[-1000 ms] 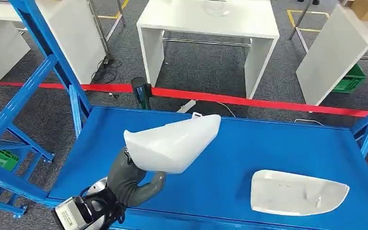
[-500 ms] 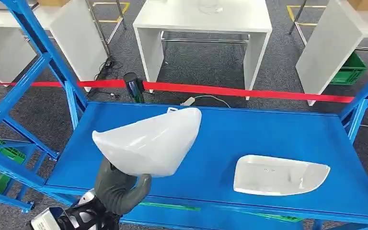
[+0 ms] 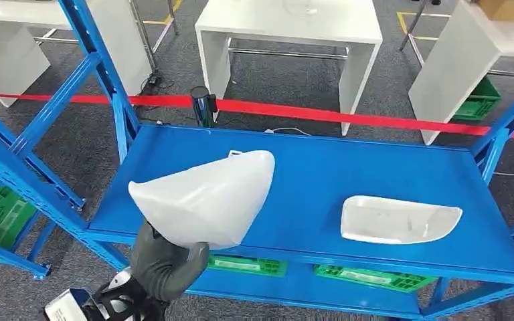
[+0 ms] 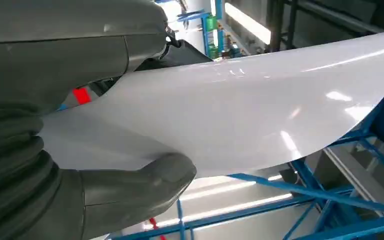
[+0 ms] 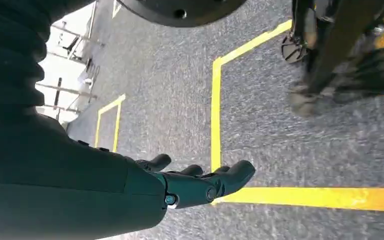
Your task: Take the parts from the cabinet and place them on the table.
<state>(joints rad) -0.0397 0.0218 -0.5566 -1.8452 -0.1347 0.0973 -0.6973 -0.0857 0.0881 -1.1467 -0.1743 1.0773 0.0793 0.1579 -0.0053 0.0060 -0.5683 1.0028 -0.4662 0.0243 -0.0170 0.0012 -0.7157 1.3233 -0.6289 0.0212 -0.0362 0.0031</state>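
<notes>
My left hand (image 3: 164, 264) grips a large white curved shell part (image 3: 204, 198) from below and holds it up in front of the blue shelf (image 3: 294, 167). The left wrist view shows that part (image 4: 240, 105) close up, with the thumb (image 4: 140, 185) pressed under its edge. A second white shell part (image 3: 398, 219) lies hollow side up on the right of the shelf. My right hand (image 5: 200, 182) hangs over the grey floor, fingers straight and apart, holding nothing.
Blue rack uprights (image 3: 100, 63) stand at the left and right. A red barrier tape (image 3: 348, 116) runs behind the rack. White tables (image 3: 288, 27) stand beyond it. Green crates (image 3: 368, 275) sit on the lower shelf level. Yellow floor lines (image 5: 215, 110) mark the carpet.
The whole scene has shifted as the camera drew back from the rack: the shelf now looks farther away and its lower level shows. The white part stays gripped in my left hand.
</notes>
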